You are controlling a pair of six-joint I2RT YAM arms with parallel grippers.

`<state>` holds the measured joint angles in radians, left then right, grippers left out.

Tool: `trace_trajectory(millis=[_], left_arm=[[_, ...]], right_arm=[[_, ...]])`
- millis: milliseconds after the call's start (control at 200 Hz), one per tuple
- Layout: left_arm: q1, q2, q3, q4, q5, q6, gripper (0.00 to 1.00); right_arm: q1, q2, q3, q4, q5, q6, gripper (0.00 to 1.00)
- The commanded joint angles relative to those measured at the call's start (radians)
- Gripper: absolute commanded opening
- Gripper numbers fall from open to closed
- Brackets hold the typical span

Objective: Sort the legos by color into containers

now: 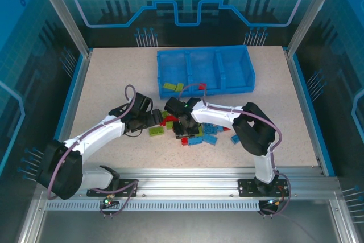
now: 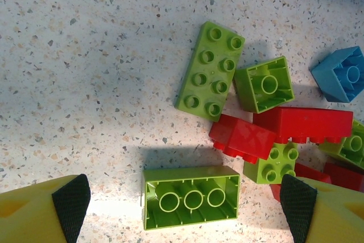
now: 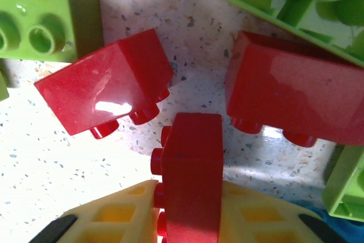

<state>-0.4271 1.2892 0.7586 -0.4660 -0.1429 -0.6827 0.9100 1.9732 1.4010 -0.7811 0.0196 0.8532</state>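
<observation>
Left arm [image 1: 96, 134] stretched toward the tray [image 1: 250, 75]; left gripper [image 1: 156, 119] [image 2: 185, 206] short of the tray's near-left corner, jaws spread wide; right arm [image 1: 256, 126] elbow-folded, forearm running left; right gripper [image 1: 181, 124] [image 3: 190, 211] near the tray's front wall, clamped on a red brick [image 3: 190, 163].

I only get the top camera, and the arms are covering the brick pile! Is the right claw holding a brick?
Observer: Yes. The right wrist view shows the right gripper pinching a red brick that lies on its side.
Operator: What's around it?
Observer: A second red brick lies tipped over on one side of it and a third red brick on the other.
Operator: And the left claw?
Observer: The left gripper is open. A green brick lies hollow side up between its jaws, and neither jaw touches it.
</observation>
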Motion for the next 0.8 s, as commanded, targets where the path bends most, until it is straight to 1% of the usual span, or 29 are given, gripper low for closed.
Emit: trace_trajectory(millis=[0, 105, 205, 300, 450, 635, 730, 795], left_arm=[[0.007, -0.022, -0.015, -0.008, -0.006, -0.017, 0.91], [0.008, -0.021, -0.016, -0.007, -0.006, -0.017, 0.91], [0.008, -0.019, -0.013, -0.008, -0.004, -0.017, 0.91], [0.007, -0.02, -0.01, -0.01, -0.003, -0.017, 0.91], [0.007, -0.022, -0.011, -0.01, -0.003, -0.015, 0.91], [0.008, -0.02, -0.014, -0.007, 0.002, -0.016, 0.91], [0.007, -0.016, -0.015, 0.006, 0.014, -0.017, 0.91], [0.006, -0.008, -0.012, 0.01, 0.028, -0.019, 0.91]], right_arm=[[0.014, -0.034, 0.022, -0.011, 0.005, 0.003, 0.26], [0.006, -0.08, 0.058, -0.021, -0.007, -0.017, 0.26], [-0.031, -0.114, 0.111, -0.04, -0.047, -0.061, 0.27], [-0.101, -0.158, 0.147, -0.043, -0.081, -0.101, 0.27], [-0.26, -0.198, 0.196, -0.021, -0.141, -0.173, 0.27], [-0.444, -0.143, 0.3, -0.021, -0.132, -0.264, 0.27], [-0.495, -0.065, 0.395, -0.037, -0.115, -0.303, 0.27], [-0.515, 0.018, 0.498, -0.085, -0.114, -0.337, 0.27]])
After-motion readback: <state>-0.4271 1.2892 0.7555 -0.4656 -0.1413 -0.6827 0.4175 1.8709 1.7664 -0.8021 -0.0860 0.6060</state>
